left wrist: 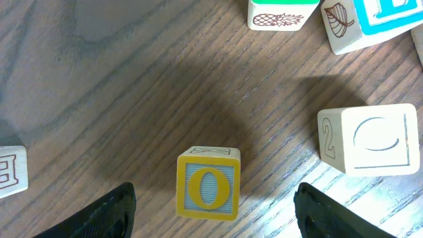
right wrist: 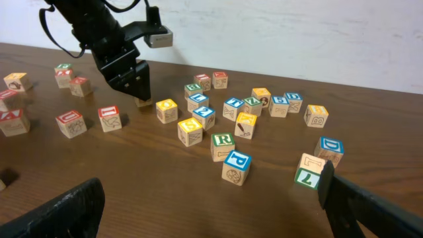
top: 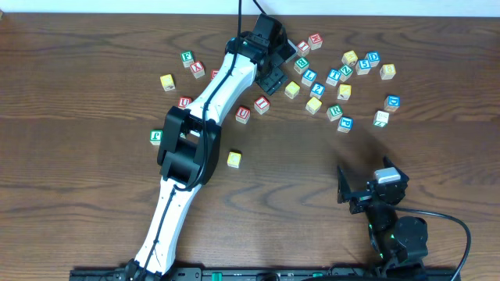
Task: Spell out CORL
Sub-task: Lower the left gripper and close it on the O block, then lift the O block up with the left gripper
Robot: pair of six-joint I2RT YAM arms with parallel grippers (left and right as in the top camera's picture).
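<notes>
Yellow O cube [left wrist: 208,184] | between fingers of left end effector [left wrist: 215,206], untouched | jaws apart, gripping nothing

Bare table [left wrist: 132,99] flanks the O cube [left wrist: 208,184] on both sides, where the left gripper [left wrist: 213,198] straddles it with gaps to spare, while a pale cube [left wrist: 370,139] stands near one finger, a half-seen cube [left wrist: 12,170] lies beyond the other, and a pineapple cube [left wrist: 281,13] with neighbours blocks the far side.
</notes>
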